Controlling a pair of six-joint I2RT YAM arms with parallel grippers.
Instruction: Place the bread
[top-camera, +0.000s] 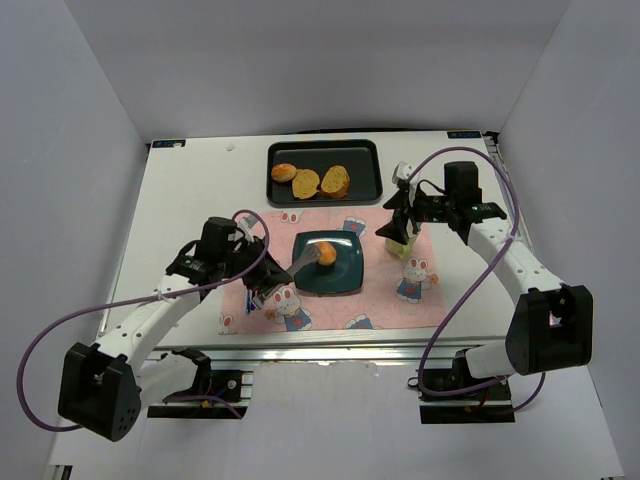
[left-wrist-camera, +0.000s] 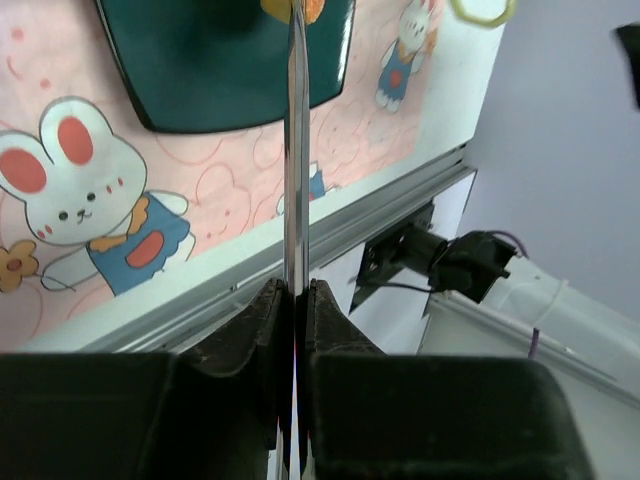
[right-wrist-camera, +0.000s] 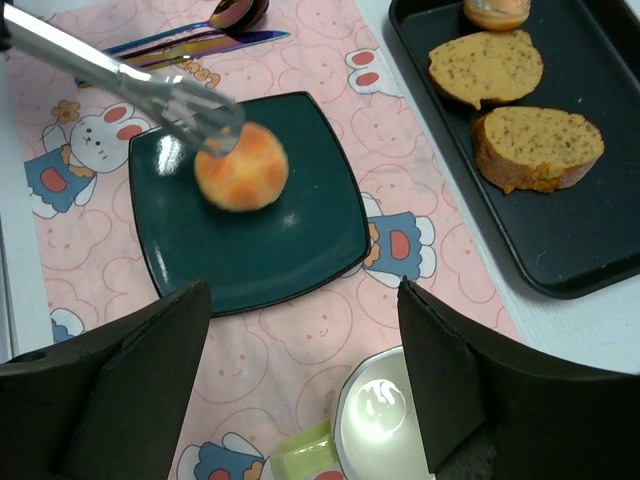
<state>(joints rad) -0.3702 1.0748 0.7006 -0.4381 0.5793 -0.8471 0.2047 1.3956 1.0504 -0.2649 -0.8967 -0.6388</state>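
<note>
Left gripper (left-wrist-camera: 295, 300): clamped on tongs (right-wrist-camera: 120, 80)
Tongs: pinching bun (right-wrist-camera: 241, 166); lower onto plate (right-wrist-camera: 290, 250) centre, release gently
Right gripper (right-wrist-camera: 300, 330): jaws apart, empty

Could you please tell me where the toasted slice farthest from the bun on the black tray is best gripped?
Pinch the toasted slice across its narrow width, likely from above: it lies flat, is oval, and the tray rim hinders a low side approach.
</note>
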